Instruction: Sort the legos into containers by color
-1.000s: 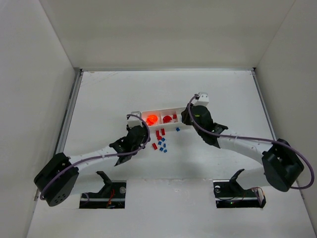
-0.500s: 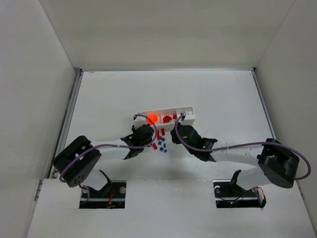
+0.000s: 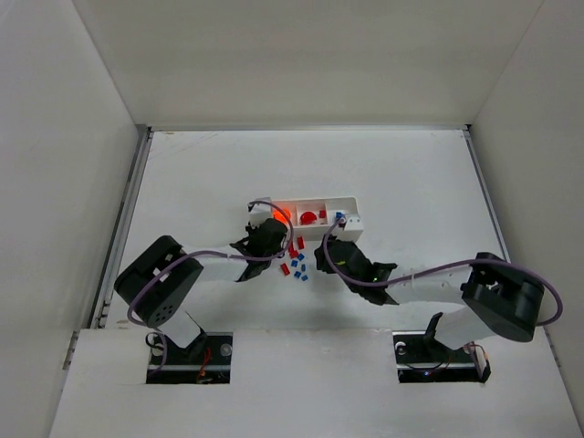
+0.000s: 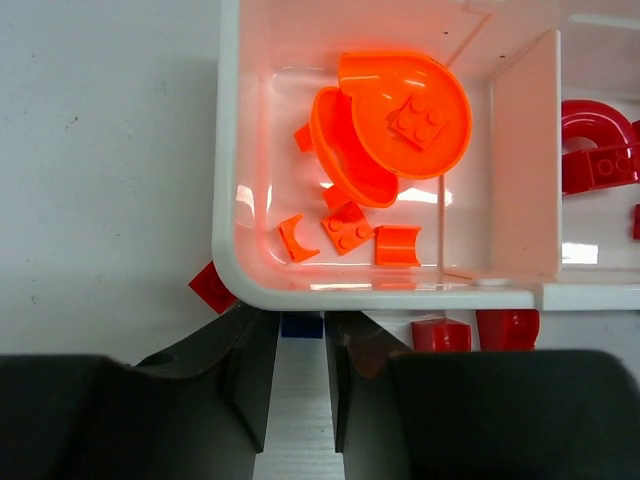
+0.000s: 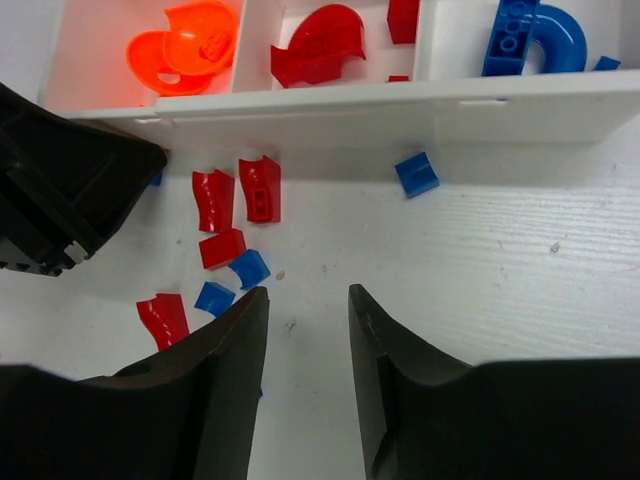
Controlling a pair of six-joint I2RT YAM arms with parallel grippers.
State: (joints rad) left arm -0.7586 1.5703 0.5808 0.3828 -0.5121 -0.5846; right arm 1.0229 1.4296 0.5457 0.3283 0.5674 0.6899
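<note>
The white three-compartment tray (image 3: 355,222) holds orange pieces (image 4: 400,115) on the left, red pieces (image 5: 320,45) in the middle and blue pieces (image 5: 540,40) on the right. Loose red and blue legos (image 3: 294,255) lie on the table in front of it. My left gripper (image 3: 273,234) is low against the tray's near wall (image 4: 225,150), below the orange compartment. It (image 4: 302,335) is shut on a small blue brick (image 4: 301,324) at its tips. My right gripper (image 5: 308,295) is open and empty over bare table, right of the loose pieces (image 5: 249,268).
A single blue piece (image 5: 416,172) lies apart by the tray's near wall (image 5: 400,105). Red pieces (image 4: 440,333) sit just right of my left fingers, and one red piece (image 4: 208,287) just left of them. The left gripper body (image 5: 60,180) crowds the pile's left side.
The left gripper moved down to the tray's near wall. The right gripper came back from the tray's right end to the table by the loose pile.
</note>
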